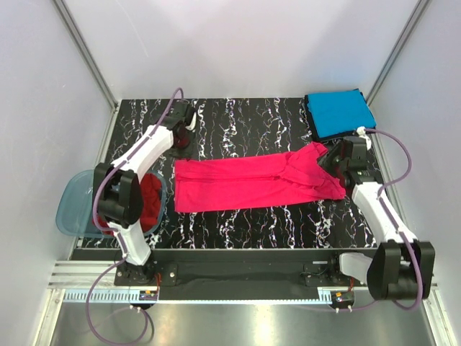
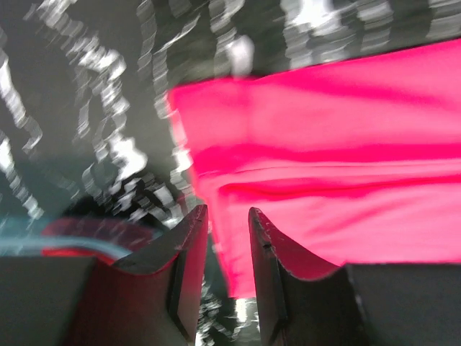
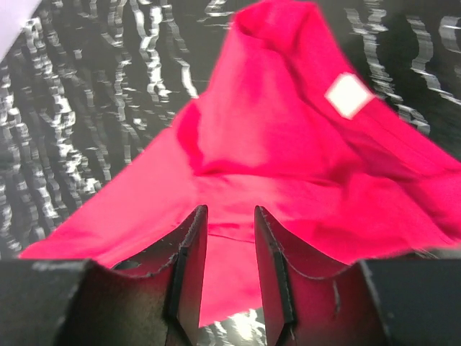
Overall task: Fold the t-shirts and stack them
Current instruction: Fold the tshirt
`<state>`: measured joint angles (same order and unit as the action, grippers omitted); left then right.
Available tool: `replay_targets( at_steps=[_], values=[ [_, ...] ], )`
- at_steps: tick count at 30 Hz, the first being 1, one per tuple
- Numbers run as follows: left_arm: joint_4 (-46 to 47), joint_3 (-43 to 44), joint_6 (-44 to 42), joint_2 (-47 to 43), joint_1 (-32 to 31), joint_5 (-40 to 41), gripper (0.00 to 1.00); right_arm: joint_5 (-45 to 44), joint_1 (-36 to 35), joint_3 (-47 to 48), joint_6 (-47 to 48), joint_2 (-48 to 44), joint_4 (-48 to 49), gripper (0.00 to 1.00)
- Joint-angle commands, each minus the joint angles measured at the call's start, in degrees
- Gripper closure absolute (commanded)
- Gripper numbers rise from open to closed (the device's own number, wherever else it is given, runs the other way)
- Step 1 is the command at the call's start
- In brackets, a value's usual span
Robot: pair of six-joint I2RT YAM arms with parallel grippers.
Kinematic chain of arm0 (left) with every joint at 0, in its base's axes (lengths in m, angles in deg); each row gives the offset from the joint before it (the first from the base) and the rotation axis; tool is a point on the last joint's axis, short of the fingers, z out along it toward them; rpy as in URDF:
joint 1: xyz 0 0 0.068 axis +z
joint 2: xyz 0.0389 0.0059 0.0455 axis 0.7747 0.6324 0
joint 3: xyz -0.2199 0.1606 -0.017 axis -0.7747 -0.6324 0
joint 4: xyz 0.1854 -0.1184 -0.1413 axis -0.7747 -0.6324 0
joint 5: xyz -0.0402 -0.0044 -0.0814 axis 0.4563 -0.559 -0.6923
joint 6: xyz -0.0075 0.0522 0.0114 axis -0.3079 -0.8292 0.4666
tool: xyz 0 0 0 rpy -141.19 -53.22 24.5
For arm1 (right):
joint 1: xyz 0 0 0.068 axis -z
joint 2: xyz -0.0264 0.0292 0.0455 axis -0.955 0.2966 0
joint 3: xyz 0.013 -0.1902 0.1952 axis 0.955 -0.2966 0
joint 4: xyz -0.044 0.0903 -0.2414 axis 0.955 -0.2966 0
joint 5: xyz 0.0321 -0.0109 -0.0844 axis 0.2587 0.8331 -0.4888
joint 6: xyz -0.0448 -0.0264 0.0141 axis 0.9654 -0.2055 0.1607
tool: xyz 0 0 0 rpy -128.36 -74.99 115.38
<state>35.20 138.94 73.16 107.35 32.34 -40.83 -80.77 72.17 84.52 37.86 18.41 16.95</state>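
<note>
A bright pink-red t-shirt (image 1: 245, 184) lies spread as a long band across the black marbled table (image 1: 238, 119), its right end bunched, with a white label (image 3: 348, 94) showing. It also shows in the left wrist view (image 2: 346, 144) and the right wrist view (image 3: 274, 130). My left gripper (image 1: 181, 143) (image 2: 227, 213) is open and empty, just above the shirt's far left corner. My right gripper (image 1: 329, 160) (image 3: 230, 210) is open and empty over the bunched right end. A bright blue shirt (image 1: 338, 112) lies folded at the back right. A darker red shirt (image 1: 150, 198) sits in the tub.
A translucent blue-grey plastic tub (image 1: 68, 209) stands at the table's left edge beside the left arm; its rim shows in the left wrist view (image 2: 43, 245). White walls close the table at the back and sides.
</note>
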Motion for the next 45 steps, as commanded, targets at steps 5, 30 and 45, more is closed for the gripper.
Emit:
replay_targets(
  at_steps=[5, 30, 45],
  values=[
    [1.8, 2.3, 1.4, 6.4, -2.5, -9.2, 0.65, 17.8, -0.1, 13.5, 5.2, 21.6, 1.5, 0.61],
    [1.7, 0.6, 1.7, 2.4, -3.7, -4.2, 0.61, 24.0, -8.8, 21.8, 17.5, 37.3, -8.0, 0.62],
    [10.5, -2.1, 8.4, -3.5, -9.2, -19.3, 0.57, 14.5, -15.4, 4.9, 4.3, 14.0, -8.7, 0.69]
  ],
)
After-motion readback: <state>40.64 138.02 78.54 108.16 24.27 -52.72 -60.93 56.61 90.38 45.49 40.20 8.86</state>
